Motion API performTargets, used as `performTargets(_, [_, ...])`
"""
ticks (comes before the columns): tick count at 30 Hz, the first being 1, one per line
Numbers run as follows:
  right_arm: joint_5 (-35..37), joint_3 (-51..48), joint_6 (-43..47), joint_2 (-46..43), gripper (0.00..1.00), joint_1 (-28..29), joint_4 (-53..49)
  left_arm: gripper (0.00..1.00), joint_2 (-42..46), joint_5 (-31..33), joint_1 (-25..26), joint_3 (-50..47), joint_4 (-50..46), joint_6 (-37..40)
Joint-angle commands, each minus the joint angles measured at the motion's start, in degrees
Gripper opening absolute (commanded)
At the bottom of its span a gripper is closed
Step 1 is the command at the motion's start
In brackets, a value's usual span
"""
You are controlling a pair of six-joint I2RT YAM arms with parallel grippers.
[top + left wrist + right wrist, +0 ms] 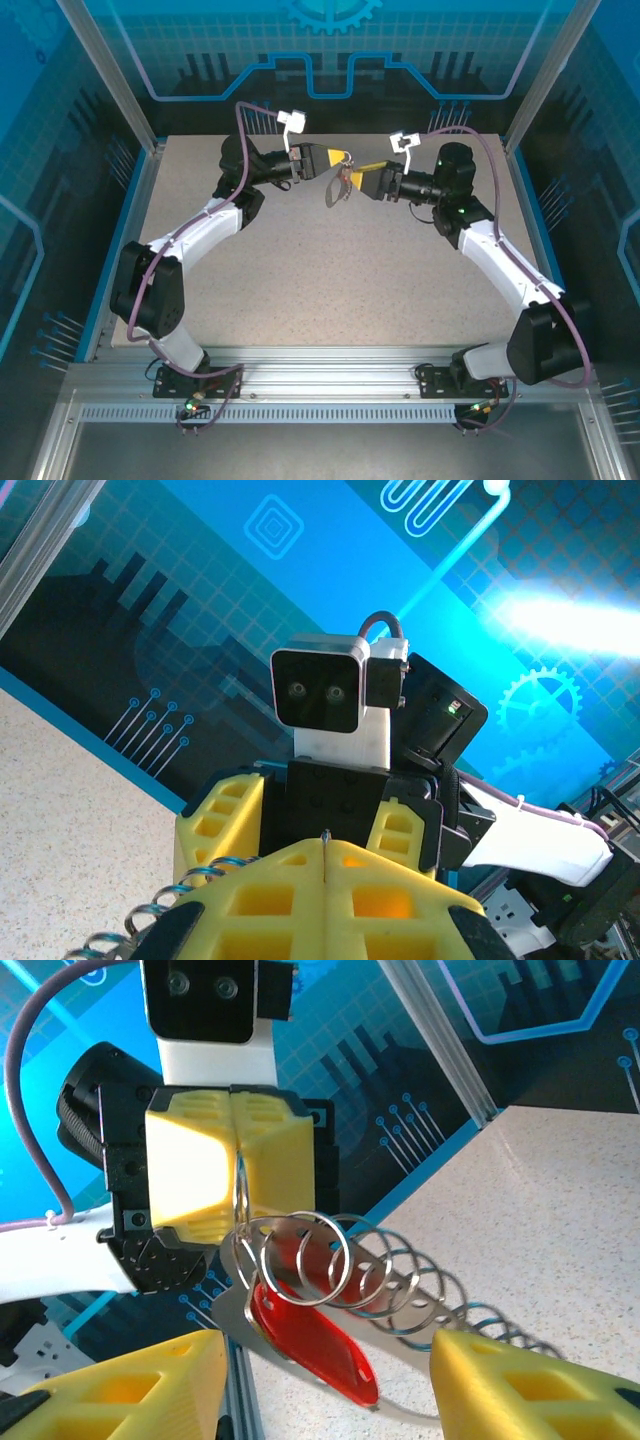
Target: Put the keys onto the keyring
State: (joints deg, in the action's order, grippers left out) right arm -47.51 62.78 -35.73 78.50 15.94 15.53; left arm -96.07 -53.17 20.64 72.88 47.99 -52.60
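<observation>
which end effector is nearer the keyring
Left. The left end effector is shut on the keyring itself; the right end effector is open, straddling it without gripping.

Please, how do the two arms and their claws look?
The left arm and right arm have white links, black joints and a lilac cable each. The left claw and right claw have blocky yellow fingers with hollow pockets on black bodies, each topped by a black-faced white camera box.

White arm links, black joints, yellow jaws, purple cables, white cameras.
</observation>
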Motion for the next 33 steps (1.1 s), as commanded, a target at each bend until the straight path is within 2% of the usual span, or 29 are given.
performTargets(1, [-1.84, 1.55, 1.52, 0.34, 0.55, 1.44, 1.79, 0.00, -0.83, 0.55, 0.18, 0.39, 3.06, -0.25])
performTargets(3, [-1.85, 1.55, 1.78, 0.36, 0.51, 1.87, 1.70, 0.00, -0.92, 0.57, 0.19, 0.51, 3.07, -0.37])
performTargets(9, [-1.62, 1.40, 1.63, 0.53, 0.20, 2.25, 1.55, 0.00, -0.91, 0.69, 0.19, 0.34, 3.64, -0.79])
performTargets(15, [-1.37, 0.73, 1.81, 0.44, 0.00, 2.74, 0.82, 0.00, -0.78, 1.31, 0.19, -0.24, 5.21, -1.55])
performTargets(33, [0.39, 1.99, 1.06, 3.49, 0.00, 5.67, 2.17, 0.00, -0.69, 1.93, 0.19, -1.21, 7.68, -2.89])
